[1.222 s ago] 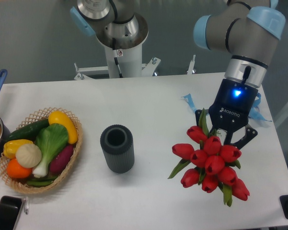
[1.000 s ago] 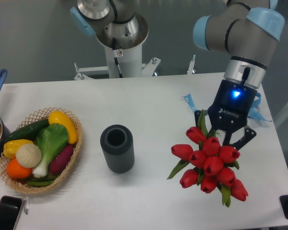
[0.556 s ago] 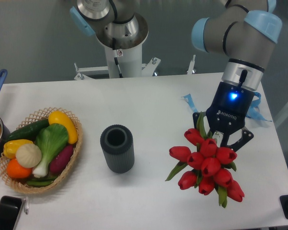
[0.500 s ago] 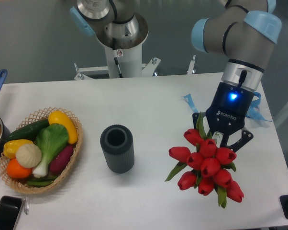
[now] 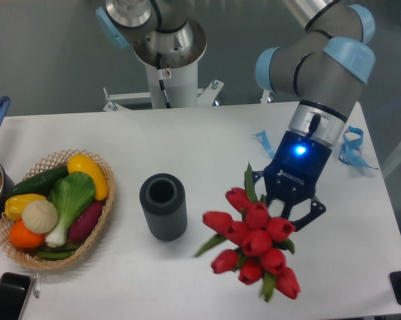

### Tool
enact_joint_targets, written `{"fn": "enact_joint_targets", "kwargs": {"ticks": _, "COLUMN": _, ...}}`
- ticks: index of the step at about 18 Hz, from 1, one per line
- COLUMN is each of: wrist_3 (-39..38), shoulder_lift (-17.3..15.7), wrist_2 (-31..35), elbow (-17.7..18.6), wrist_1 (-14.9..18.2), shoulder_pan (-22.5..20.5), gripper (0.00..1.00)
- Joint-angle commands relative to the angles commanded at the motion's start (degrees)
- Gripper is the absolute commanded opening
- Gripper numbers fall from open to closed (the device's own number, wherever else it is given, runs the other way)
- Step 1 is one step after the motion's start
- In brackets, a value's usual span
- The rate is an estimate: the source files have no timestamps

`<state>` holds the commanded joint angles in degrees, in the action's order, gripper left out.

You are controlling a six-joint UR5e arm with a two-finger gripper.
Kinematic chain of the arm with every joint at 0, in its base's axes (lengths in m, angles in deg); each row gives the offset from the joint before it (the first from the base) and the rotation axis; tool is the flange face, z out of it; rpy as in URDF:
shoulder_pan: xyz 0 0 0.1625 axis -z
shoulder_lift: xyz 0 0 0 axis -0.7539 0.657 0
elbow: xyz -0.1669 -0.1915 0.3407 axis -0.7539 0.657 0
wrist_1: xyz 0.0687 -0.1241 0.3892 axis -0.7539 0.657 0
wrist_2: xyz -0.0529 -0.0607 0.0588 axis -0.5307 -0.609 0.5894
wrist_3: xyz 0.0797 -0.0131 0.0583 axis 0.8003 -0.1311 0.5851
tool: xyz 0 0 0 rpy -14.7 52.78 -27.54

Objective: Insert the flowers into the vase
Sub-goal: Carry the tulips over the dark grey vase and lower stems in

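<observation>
Gripper [image 5: 284, 208] jaws clenched on the flowers [image 5: 254, 240], stems pinched under its black body, blue light on. Bunch hangs above the white tabletop [image 5: 207, 143], red buds fanned toward the camera, 1 leaf jutting lower left. Vase [image 5: 163, 206] upright, mouth open, left of the bunch, apart. Wicker basket [image 5: 106, 203] of toy vegetables farther left.
</observation>
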<state>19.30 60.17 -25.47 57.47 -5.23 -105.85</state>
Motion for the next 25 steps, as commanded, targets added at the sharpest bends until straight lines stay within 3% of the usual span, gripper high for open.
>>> {"fn": "enact_joint_targets", "kwargs": {"ticks": 4, "wrist_3": 2.29, "shoulder_lift": -2.89, "wrist_2": -12.21, "elbow": 5.88, "wrist_1": 0.00, "shoulder_pan": -0.70, "gripper": 0.32}}
{"fn": "enact_joint_targets", "kwargs": {"ticks": 5, "wrist_3": 2.29, "shoulder_lift": -5.08, "wrist_2": -13.98, "elbow": 8.16, "wrist_1": 0.00, "shoulder_pan": -0.70, "gripper": 0.32}}
{"fn": "enact_joint_targets", "kwargs": {"ticks": 9, "wrist_3": 2.38, "shoulder_lift": -9.83, "wrist_2": -14.08, "elbow": 13.27, "wrist_1": 0.00, "shoulder_pan": -0.27, "gripper": 0.32}}
{"fn": "enact_joint_targets", "kwargs": {"ticks": 15, "wrist_3": 2.38, "shoulder_lift": -12.92, "wrist_2": -14.26, "elbow": 15.74, "wrist_1": 0.09, "shoulder_pan": 1.14, "gripper": 0.32}}
{"fn": "enact_joint_targets", "kwargs": {"ticks": 25, "wrist_3": 3.87, "shoulder_lift": -12.75, "wrist_2": -14.26, "elbow": 18.02, "wrist_1": 0.09, "shoulder_pan": 3.69, "gripper": 0.33}}
